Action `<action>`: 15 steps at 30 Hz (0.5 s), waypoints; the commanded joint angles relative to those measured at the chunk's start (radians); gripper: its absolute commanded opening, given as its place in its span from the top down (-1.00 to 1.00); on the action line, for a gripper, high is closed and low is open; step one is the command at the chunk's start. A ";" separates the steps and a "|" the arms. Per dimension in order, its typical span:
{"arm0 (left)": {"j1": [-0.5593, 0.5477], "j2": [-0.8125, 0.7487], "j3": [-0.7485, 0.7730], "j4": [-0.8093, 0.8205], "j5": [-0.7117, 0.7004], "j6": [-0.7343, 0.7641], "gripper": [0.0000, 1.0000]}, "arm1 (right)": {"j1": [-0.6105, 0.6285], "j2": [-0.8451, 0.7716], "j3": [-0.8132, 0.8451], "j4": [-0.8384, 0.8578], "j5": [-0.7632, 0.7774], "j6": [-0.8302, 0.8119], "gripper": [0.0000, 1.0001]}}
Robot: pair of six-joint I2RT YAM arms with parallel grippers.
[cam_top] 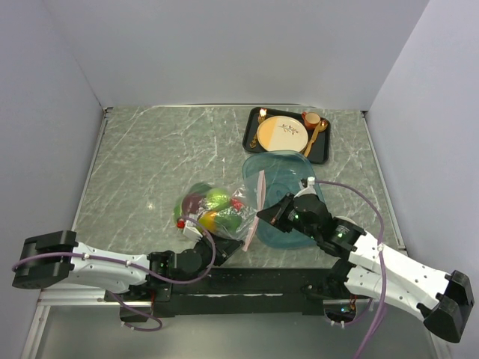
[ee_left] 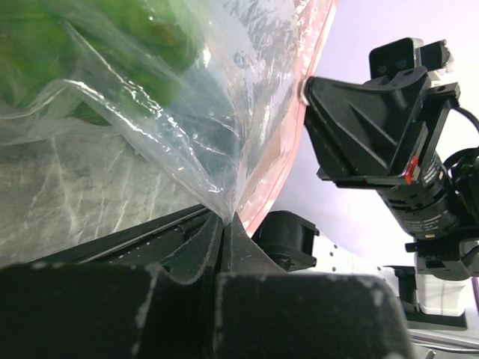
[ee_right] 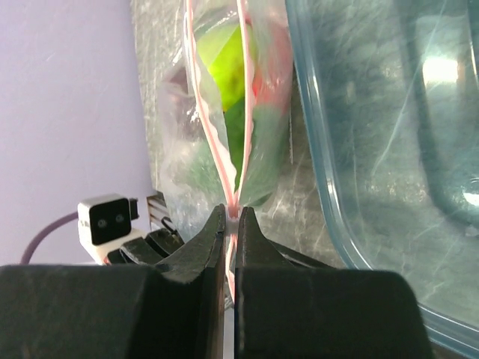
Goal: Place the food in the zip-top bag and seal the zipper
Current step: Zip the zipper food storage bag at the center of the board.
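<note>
Food [cam_top: 212, 210] fills zip-top bag [cam_top: 244, 200] beside teal tray [cam_top: 288, 166]

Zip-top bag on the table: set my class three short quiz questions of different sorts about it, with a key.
1. True or false: the food lies inside the bag.
2. The right gripper pinches: A the pink zipper, B the teal tray, C the plate?
3. Fill in: the left gripper is shut on the ____.
Key: 1 true; 2 A; 3 bag.
</note>
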 commanded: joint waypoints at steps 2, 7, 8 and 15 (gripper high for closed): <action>-0.021 -0.010 -0.017 -0.078 -0.035 -0.009 0.99 | -0.040 0.010 0.002 0.069 0.106 -0.003 0.94; -0.021 -0.001 -0.015 -0.037 -0.032 0.019 0.99 | -0.048 0.025 0.013 0.073 0.077 -0.024 0.97; -0.021 0.008 -0.012 -0.026 -0.030 0.028 0.98 | -0.046 0.027 0.013 0.073 0.069 -0.029 0.99; -0.035 0.033 0.071 -0.054 0.008 0.151 0.17 | -0.045 0.021 -0.046 0.061 0.040 -0.033 1.00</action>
